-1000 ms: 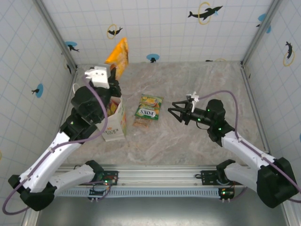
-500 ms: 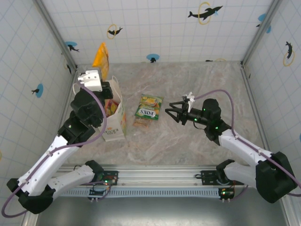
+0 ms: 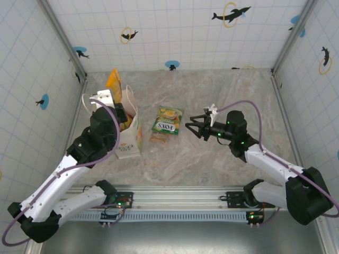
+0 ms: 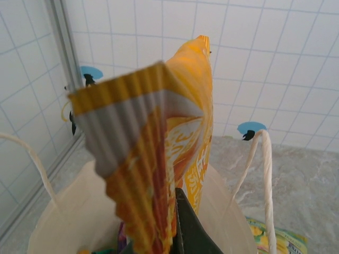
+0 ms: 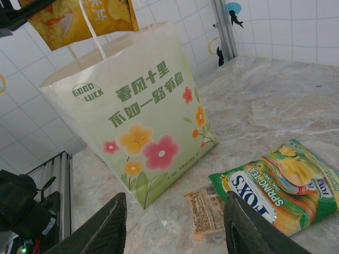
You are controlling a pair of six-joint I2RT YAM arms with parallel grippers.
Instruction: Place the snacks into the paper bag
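Top external view, left fingers (image 3: 118,103) pinching orange packet (image 3: 113,80) above paper bag (image 3: 131,142), right fingers (image 3: 192,127) spread, holding nothing

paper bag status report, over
Left end effector shut on orange packet over paper bag mouth. Right end effector open, empty. Green FOX'S packet and small clear packet on table. Nothing blocking.

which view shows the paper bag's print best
Right wrist: the paper bag shows its printed face, flowers and lettering legible. Top external sees the bag from above, print small. Left wrist catches rim and handles, no print.
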